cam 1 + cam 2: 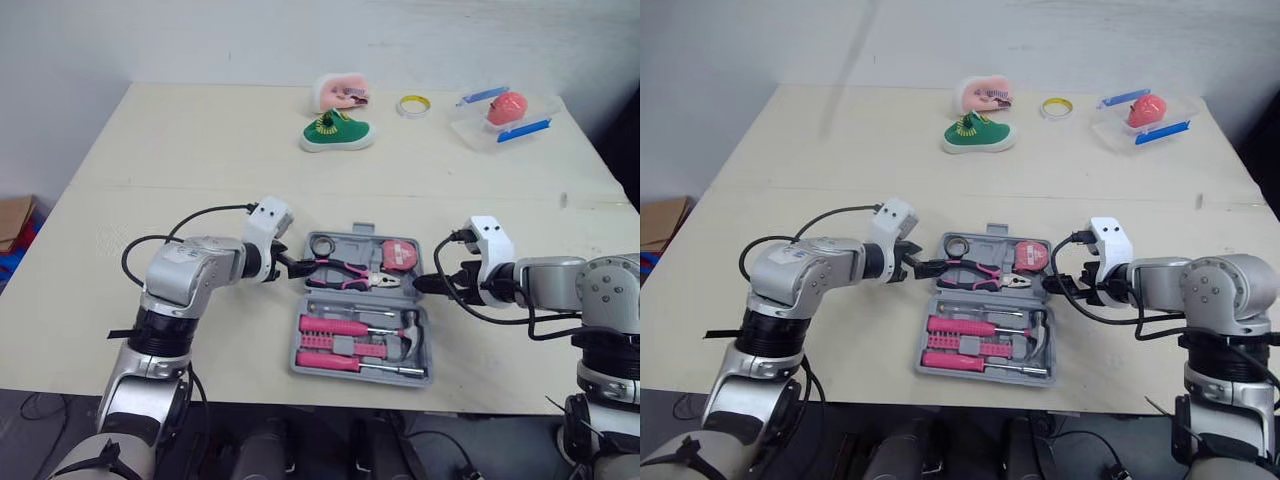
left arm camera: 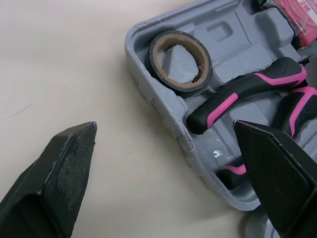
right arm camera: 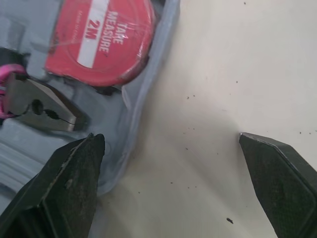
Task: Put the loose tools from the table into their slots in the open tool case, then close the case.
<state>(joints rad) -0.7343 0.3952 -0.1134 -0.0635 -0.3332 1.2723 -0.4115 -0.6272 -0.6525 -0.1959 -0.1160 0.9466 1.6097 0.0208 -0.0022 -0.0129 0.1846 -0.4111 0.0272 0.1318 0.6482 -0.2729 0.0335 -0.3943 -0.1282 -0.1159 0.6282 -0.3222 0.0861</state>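
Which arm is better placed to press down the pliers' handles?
Left, probably: the open left pincer sits at the left edge of the tool case, beside the pliers handles; the right pincer is by the tape measure.

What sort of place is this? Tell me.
Likely a robot test lab: a plain table by a bare white wall, holding an open tool case and unrelated props like a green shoe.

A cream table [image 1: 200, 150] carries an open grey tool case [image 1: 352, 244] near its front edge. Towards the far edge lie a green shoe [image 1: 337, 133], a pink-and-white object [image 1: 340, 92], a yellow ring [image 1: 413, 105] and a clear plastic container [image 1: 470, 125].
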